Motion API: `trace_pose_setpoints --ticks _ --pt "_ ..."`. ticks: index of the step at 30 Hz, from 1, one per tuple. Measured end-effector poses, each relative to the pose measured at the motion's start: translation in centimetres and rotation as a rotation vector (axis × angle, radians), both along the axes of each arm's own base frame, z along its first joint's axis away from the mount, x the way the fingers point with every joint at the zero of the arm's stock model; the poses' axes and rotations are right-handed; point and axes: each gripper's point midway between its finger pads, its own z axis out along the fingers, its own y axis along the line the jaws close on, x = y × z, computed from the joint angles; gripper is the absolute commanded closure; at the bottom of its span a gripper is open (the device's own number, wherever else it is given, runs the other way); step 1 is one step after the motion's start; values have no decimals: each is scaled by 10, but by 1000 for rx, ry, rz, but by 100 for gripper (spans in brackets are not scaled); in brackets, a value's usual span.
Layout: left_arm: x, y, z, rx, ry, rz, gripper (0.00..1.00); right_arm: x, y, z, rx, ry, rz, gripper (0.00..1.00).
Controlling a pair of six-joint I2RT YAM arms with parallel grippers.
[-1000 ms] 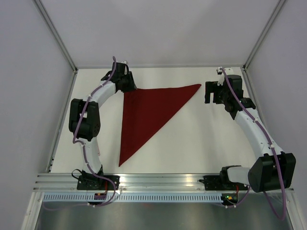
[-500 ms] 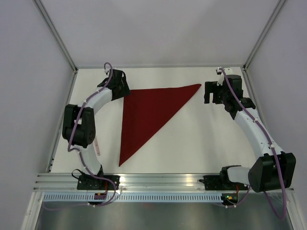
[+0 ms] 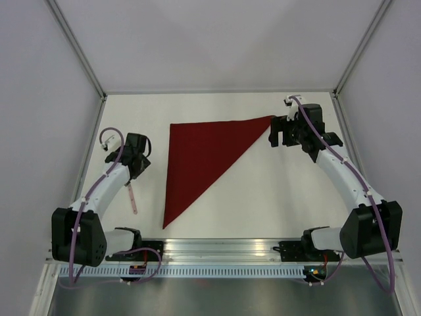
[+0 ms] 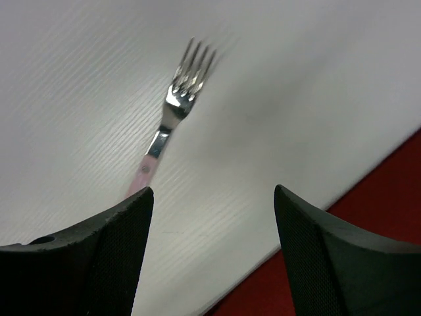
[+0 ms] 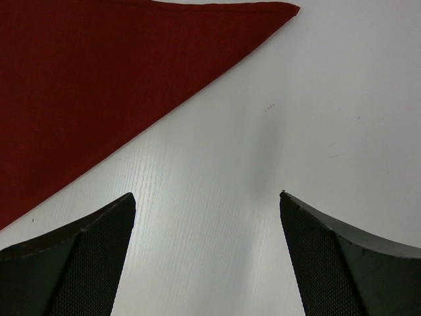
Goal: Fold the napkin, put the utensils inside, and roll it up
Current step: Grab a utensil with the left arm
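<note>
While left tool (image 4: 212,197) and right tool (image 5: 207,195) gape wide, empty, the napkin (image 3: 197,158) lies triangular.
Fork (image 4: 181,92) lies apart on the counter (image 3: 276,197); right tool just beside the napkin's far corner.

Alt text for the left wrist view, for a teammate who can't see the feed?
A pink-handled metal fork lies on the white table, tines pointing away, just beyond the open, empty left end effector. An edge of the dark red napkin fills the lower right corner.
</note>
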Motion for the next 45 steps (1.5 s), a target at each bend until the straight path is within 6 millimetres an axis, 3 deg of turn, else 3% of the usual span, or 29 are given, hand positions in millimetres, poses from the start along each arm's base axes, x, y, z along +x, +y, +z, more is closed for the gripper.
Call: trace_pose_setpoints --ticks 2,7,12,18,35,40,43,45 --pt "-26 9 -12 -11 40 52 22 -1 3 -4 6 16 12 6" --pt "-59 28 -35 -36 107 164 23 0 7 -16 14 53 28 7" --pt "-70 29 -58 -77 172 201 27 0 9 -21 15 69 34 7" --pt "-77 23 -86 -123 253 222 39 0 10 -23 15 74 37 8" --pt "-32 37 -90 -157 187 243 69 0 8 -29 6 92 30 9" --pt "-11 39 -90 -143 178 205 83 0 7 -29 0 90 24 9" --pt "-5 39 -89 -138 188 174 98 1 6 -29 -3 90 21 9" --pt "-1 39 -88 -134 198 145 98 1 5 -29 -5 89 18 9"
